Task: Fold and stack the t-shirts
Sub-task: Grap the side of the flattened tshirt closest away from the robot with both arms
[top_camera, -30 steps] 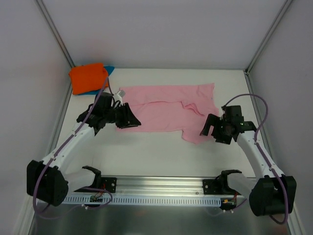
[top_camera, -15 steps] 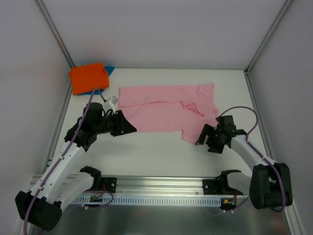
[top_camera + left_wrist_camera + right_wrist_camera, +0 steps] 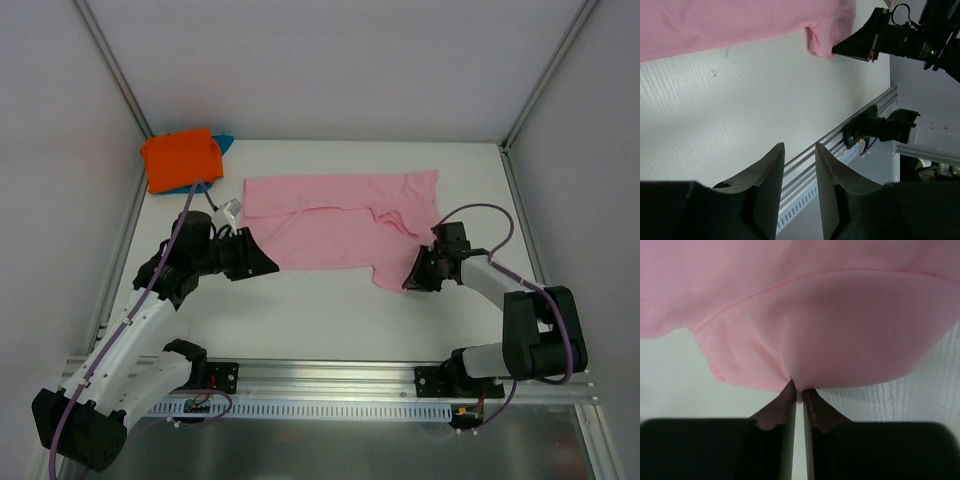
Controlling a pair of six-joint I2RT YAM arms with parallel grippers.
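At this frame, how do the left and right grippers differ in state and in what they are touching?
The left gripper has its jaws apart with nothing between them, while the right gripper is pinched shut on the near edge of the pink t-shirt. The left gripper is over bare table beside the shirt's left end. The right gripper is at the shirt's near right corner. Only the right one is low, but both are close to the same shirt.

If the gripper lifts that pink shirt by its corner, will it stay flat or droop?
Probably droop: the pink shirt lies in soft folds and puckers where the right gripper pinches its edge. It looks thin and light, so it would likely drag across the table rather than lift whole.
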